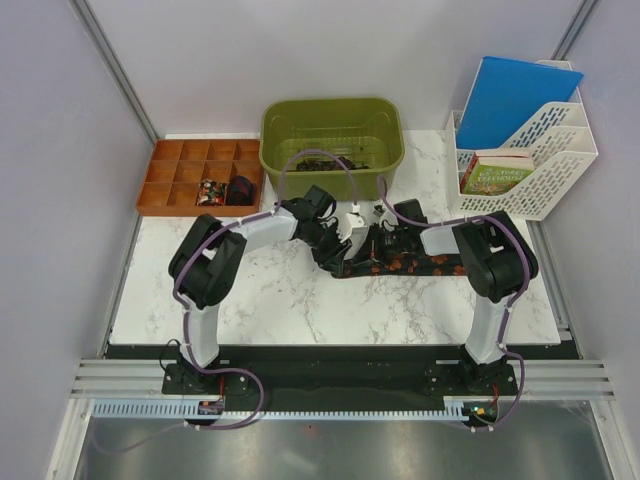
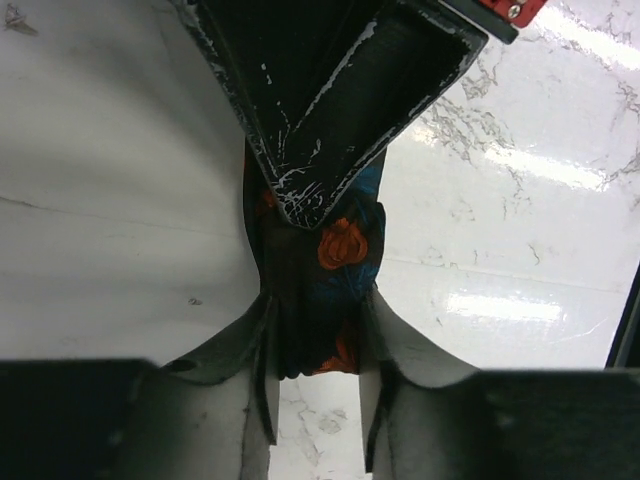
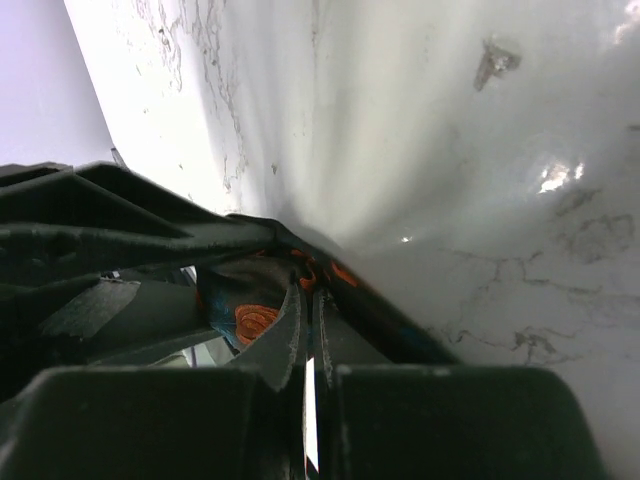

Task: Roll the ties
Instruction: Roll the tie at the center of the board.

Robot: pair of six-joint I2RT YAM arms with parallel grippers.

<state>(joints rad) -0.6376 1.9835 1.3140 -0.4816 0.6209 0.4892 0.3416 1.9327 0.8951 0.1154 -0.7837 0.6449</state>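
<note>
Left wrist view: the soft, slippery tie on the table is pinched in the narrow jaws of left gripper and right gripper, and is judged best held near its end.

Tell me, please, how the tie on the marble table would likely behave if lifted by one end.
Probably floppy: the tie lies kinked and bunches inside the left pincer. Likely light, being thin cloth. It may slide on the glossy table.

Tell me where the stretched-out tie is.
In the top view, the tie lies across the middle of the table, just below the green bin.
</note>
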